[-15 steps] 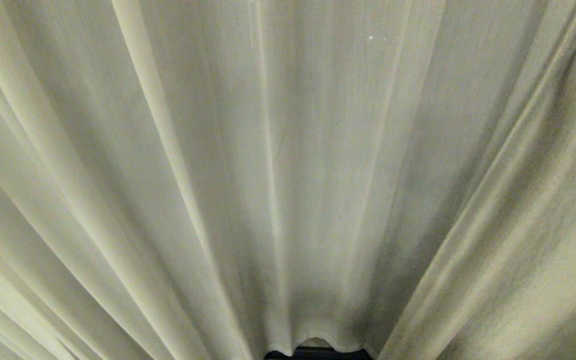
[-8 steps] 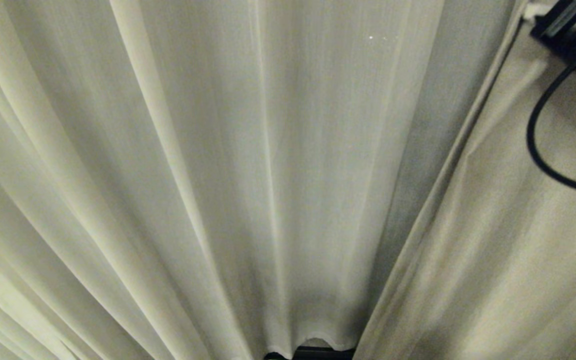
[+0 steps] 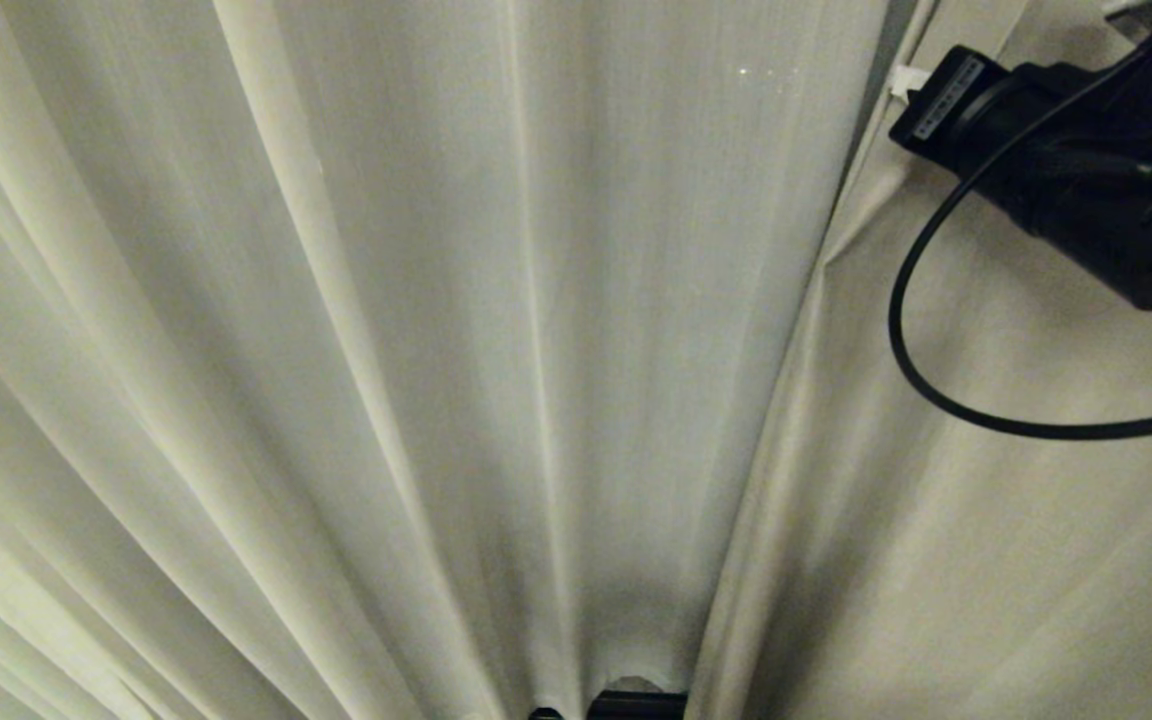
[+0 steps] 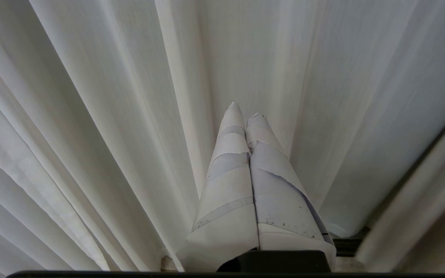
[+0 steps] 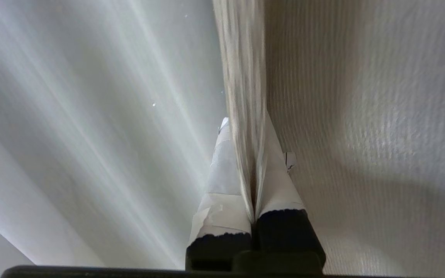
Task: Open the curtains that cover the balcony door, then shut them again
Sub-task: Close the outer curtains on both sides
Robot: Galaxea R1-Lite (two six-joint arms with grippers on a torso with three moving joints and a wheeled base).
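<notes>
1. Right hand [image 5: 251, 162]: two taped fingers [image 5: 222, 181] pinch the edge fold of the thick curtain [image 5: 361, 116]; in the head view it sits upper right, one black cable [image 3: 936, 390] looping below.
2. Left hand [image 4: 245, 116]: fingers pressed together, holding nothing, pointed at the sheer curtain [image 4: 91, 116].
3. Two curtain layers counted: sheer pleats at left and centre, thick panel at right, overlapping.
4. One dark strip [image 3: 636, 706] below the sheer hem; cannot identify.

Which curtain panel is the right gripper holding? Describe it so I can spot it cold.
Pleated cream fabric fills the head view. On its right hangs the thick curtain, grainy and opaque; the right gripper is shut on its leading edge. The sheer curtain beside it is smoother and thinner.
</notes>
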